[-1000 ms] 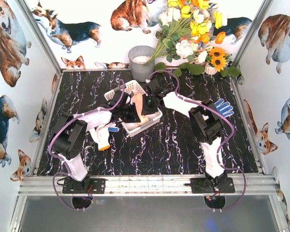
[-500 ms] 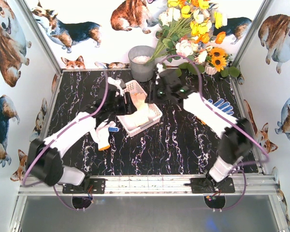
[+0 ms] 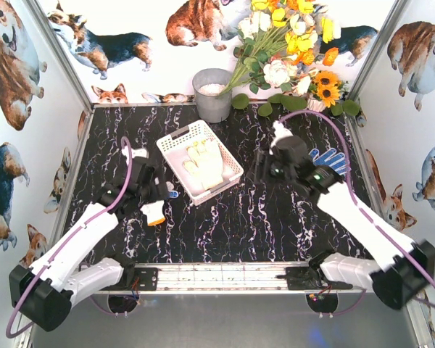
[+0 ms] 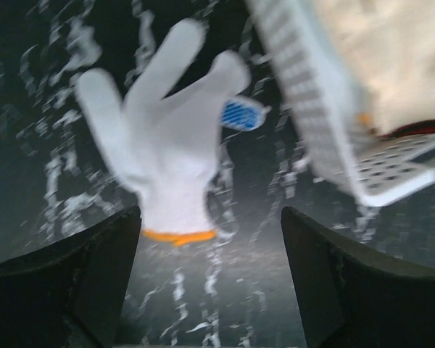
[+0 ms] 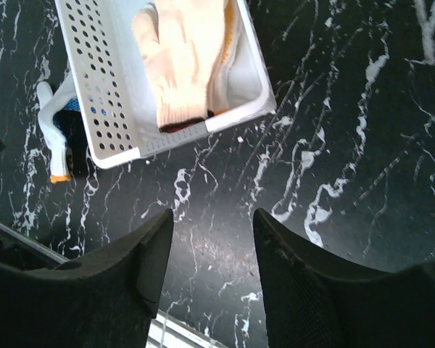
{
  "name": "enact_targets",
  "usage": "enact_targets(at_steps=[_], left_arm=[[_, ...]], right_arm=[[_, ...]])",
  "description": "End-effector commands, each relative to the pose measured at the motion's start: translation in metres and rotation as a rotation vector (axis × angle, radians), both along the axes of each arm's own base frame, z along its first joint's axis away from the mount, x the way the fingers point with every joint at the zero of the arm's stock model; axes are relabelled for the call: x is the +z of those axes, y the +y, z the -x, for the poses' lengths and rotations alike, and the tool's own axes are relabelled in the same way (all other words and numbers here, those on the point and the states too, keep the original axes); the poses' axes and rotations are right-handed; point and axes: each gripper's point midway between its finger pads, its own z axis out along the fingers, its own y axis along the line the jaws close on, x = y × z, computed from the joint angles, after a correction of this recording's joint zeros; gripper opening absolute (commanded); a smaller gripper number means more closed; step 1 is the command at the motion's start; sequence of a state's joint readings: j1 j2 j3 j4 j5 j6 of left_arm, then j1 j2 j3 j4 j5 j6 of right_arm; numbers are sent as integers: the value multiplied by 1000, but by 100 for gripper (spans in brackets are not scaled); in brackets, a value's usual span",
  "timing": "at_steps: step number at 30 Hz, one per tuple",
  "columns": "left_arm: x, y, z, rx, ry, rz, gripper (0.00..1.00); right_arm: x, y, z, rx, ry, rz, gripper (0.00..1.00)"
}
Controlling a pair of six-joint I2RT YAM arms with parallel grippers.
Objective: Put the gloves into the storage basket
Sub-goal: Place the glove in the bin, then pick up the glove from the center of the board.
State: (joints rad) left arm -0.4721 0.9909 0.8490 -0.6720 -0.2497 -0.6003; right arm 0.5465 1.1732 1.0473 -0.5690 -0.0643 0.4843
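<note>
The basket [image 3: 177,135] sits mid-table [image 3: 261,225], nearer the far edge, with gloves [image 3: 206,163] lying in it. Just left of its near corner lies a glove [image 3: 154,210], perhaps over a second one. Towards the right edge lies another glove [image 3: 333,161]. Behind the basket, at the far edge, stands a bucket [image 3: 212,94], with flowers [image 3: 290,51] in the far right corner.

This looks like a robot test booth in a lab: the left arm [image 3: 80,243] and the right arm [image 3: 355,217] are bolted to an aluminium rail [image 3: 217,277], and walls [image 3: 29,167] with corgi pictures enclose a black marbled table [image 3: 246,217].
</note>
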Motion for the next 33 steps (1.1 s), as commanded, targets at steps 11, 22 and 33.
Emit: enact_targets(at_steps=[11,22,33], left_arm=[[-47,21,10,60,107,-122,81],[-81,27,-14,31,166,-289,82],[-103,18,-35,-18,184,-332,60]], right_arm=[[11,-42,44,-137,-73,-96,54],[13,-41,49,-148,-65,-138,55],[7,-41,51,-159,-62,-162,55]])
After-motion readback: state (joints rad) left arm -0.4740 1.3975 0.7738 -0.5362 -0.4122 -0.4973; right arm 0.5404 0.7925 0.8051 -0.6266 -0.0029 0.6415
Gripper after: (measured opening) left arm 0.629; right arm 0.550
